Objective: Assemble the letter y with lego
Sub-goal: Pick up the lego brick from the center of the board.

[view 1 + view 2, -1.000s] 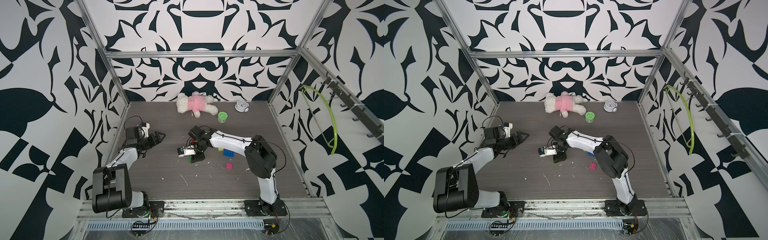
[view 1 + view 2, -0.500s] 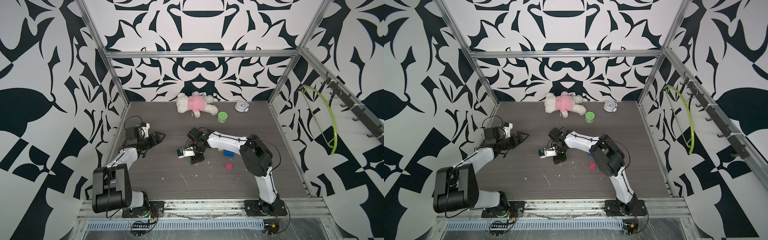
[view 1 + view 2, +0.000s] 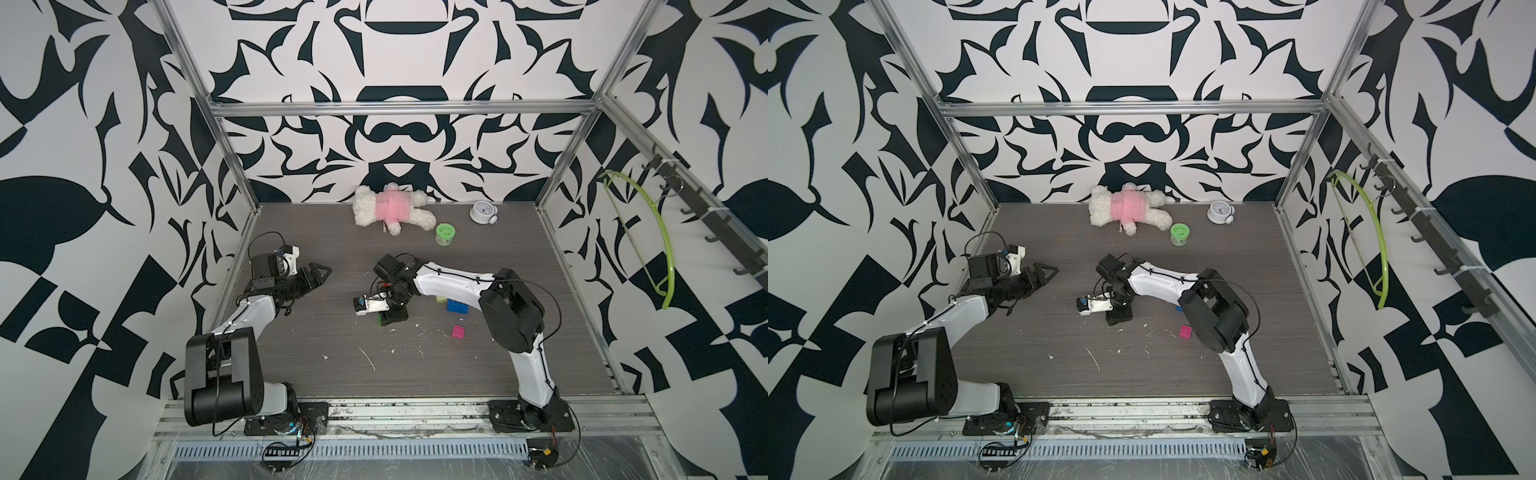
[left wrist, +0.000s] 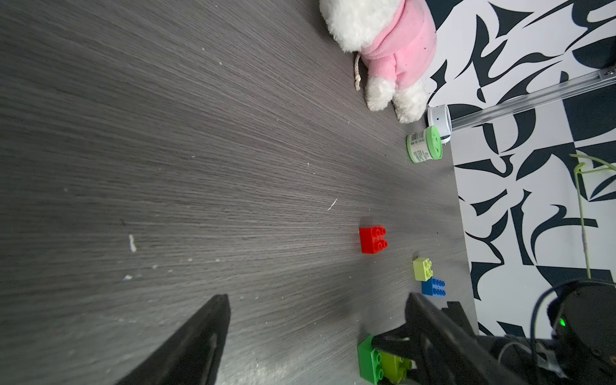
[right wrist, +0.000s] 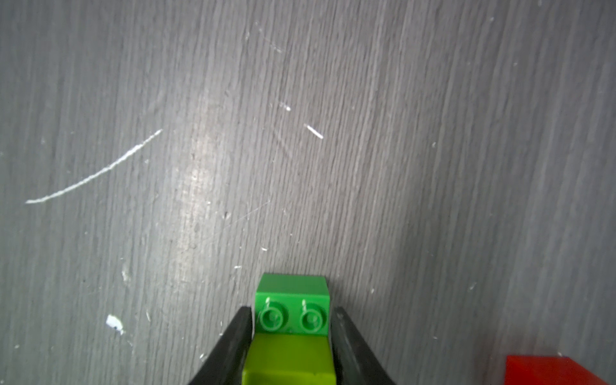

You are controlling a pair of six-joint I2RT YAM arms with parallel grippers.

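Observation:
My right gripper (image 3: 392,319) is down at the table's middle, its jaws pressed on both sides of a yellow-green brick (image 5: 290,361) stacked on a green brick (image 5: 292,300). The left wrist view shows that pair too, green brick (image 4: 366,360) lowest. A red brick (image 4: 372,239) lies just beyond it. To the right lie a second yellow-green brick (image 3: 440,298), a longer blue brick (image 3: 457,306) and a pink brick (image 3: 458,331). My left gripper (image 3: 318,276) hovers open and empty at the left. No Y shape shows.
A white plush in pink (image 3: 388,208), a green round jar (image 3: 445,234) and a small clock (image 3: 482,213) lie along the back wall. White crumbs and scratches dot the table's front half. A green hanger (image 3: 660,232) hangs on the right wall.
The right gripper's jaws have narrowed onto the stacked bricks, and that arm's elbow has swung slightly left. The left arm has not moved.

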